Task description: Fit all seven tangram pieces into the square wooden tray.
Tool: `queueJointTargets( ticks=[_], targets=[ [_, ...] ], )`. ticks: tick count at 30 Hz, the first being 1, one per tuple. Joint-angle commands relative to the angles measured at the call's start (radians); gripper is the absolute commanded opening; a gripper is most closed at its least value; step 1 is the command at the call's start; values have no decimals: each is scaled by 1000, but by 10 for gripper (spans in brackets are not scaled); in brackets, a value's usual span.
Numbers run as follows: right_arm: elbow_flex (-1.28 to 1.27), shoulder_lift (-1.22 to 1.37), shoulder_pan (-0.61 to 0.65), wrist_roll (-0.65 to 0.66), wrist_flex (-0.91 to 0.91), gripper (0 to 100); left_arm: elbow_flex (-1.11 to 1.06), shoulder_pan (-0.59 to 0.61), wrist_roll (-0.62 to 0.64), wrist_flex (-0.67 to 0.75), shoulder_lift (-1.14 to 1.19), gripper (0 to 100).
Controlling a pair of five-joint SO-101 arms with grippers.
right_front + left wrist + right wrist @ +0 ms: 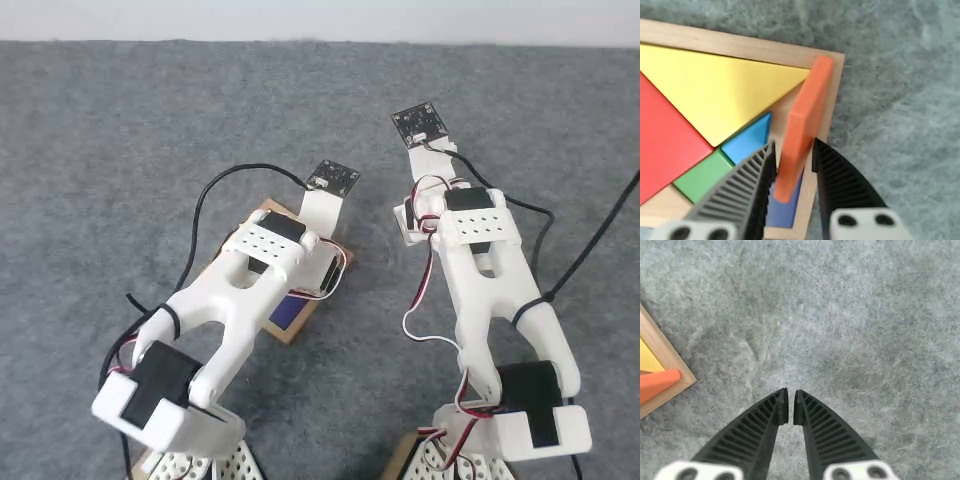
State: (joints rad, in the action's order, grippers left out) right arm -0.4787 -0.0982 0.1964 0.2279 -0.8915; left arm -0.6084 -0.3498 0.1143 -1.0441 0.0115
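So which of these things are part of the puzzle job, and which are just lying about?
Part of the job: wooden tray; orange piece, on edge in the left arm's jaws; yellow triangle, red piece, light blue triangle, green piece and dark blue piece in the tray.

Just there: grey mat; right arm's jaws, shut on nothing above it; black cable.

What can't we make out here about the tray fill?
- High view: the left arm covers most of the tray, so the piece layout is hidden.
- Left wrist view: the tray runs off the frame edge, so seven pieces cannot be counted. The orange piece hides part of the dark blue piece with its lower end, between the fingers of the left gripper.
- Right wrist view: the tray is cut off by the frame edge past one corner.
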Motion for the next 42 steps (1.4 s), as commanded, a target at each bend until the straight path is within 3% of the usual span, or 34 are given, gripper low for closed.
queueJointTargets(
  ticks=[1,6,16,22,26,32,42],
  targets=[
    [41,-51,-8,0,15,37,53,40,-9,-12,-17,130],
    [41,-51,-8,0,15,37,36,127,-6,-11,-106,189],
    [41,-50,-4,0,18,37,-125,138,-2,44,-393,187],
    [41,-30,145,58,96,34,-288,241,141,244,-554,185],
    [69,82,234,44,130,34,-332,327,193,322,-611,101],
    [147,245,320,48,136,34,-332,356,189,333,-618,22],
    [155,280,404,100,54,33,-334,358,175,328,-626,12]
  ],
)
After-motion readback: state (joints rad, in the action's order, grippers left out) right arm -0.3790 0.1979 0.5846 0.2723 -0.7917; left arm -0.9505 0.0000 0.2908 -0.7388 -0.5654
